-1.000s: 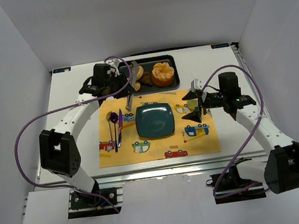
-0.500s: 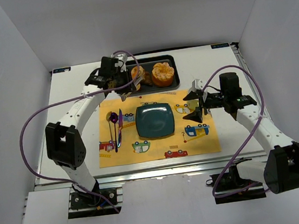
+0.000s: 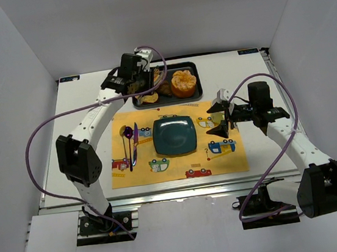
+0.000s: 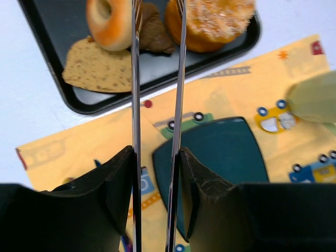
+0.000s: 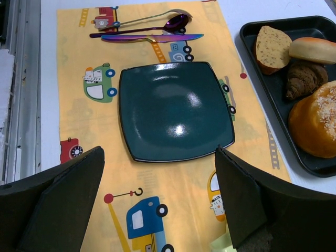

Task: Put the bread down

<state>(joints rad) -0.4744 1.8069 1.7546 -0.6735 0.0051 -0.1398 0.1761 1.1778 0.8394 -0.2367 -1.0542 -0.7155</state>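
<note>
Table (image 3: pixel 81 112), white, with a yellow vehicle-print placemat (image 3: pixel 222 159) near the middle. On the mat is one dark teal square plate (image 3: pixel 174 136), bare. A purple spoon (image 5: pixel 157 23) and a knife (image 5: pixel 152 38) lie side by side to its left. At the far edge of the mat is a black tray (image 4: pixel 84 102) with four items. The bread (image 4: pixel 108 23), a round golden bun with a centre dimple, sits in the left part of the tray. A flat toast slice (image 4: pixel 97 71) lies at its near side, a dark brown pastry (image 5: pixel 304 79) just to its right, and a large orange pastry (image 3: pixel 183 83) at the tray's right end. The left gripper (image 4: pixel 157 10) is over the tray with its two long thin metal blades a narrow gap apart. The left blade crosses the bun's right edge in the wrist view, and whether it touches cannot be told. The right gripper (image 5: pixel 157 157) is over the mat's right side, spread wide with nothing between its pads. A pale green cup (image 4: pixel 315 97) shows at that spot.
</note>
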